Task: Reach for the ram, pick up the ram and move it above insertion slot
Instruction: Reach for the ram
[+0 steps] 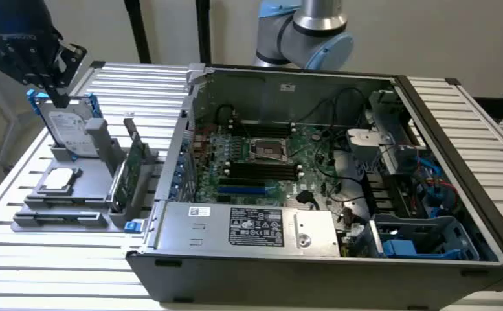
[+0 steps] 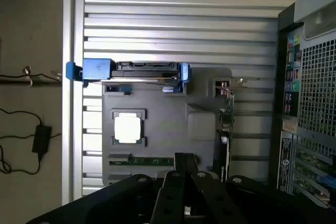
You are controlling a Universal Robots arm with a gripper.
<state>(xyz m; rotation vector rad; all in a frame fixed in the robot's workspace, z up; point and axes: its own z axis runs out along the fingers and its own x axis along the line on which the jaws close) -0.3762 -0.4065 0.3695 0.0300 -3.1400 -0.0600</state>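
Observation:
The ram [image 2: 144, 160] is a thin green stick lying flat in the near edge of a grey parts holder [image 2: 199, 124]. In the exterior view the ram [image 1: 59, 218] shows as a dark strip at the holder's front. My gripper [image 1: 60, 98] hangs high at the exterior view's left, above the holder's far end, apart from the ram. Seen from the wrist, the gripper [image 2: 185, 165] has its black fingers pressed together, shut on nothing. The insertion slot [image 1: 264, 171] is among the dark memory slots on the motherboard inside the open computer case.
The holder also carries a hard drive in a blue caddy [image 1: 65, 125], a square processor [image 1: 61, 179] and a taller green expansion card [image 1: 127, 170] standing upright. The open case [image 1: 320, 259] stands beside the holder on a slatted metal table [image 1: 52, 272].

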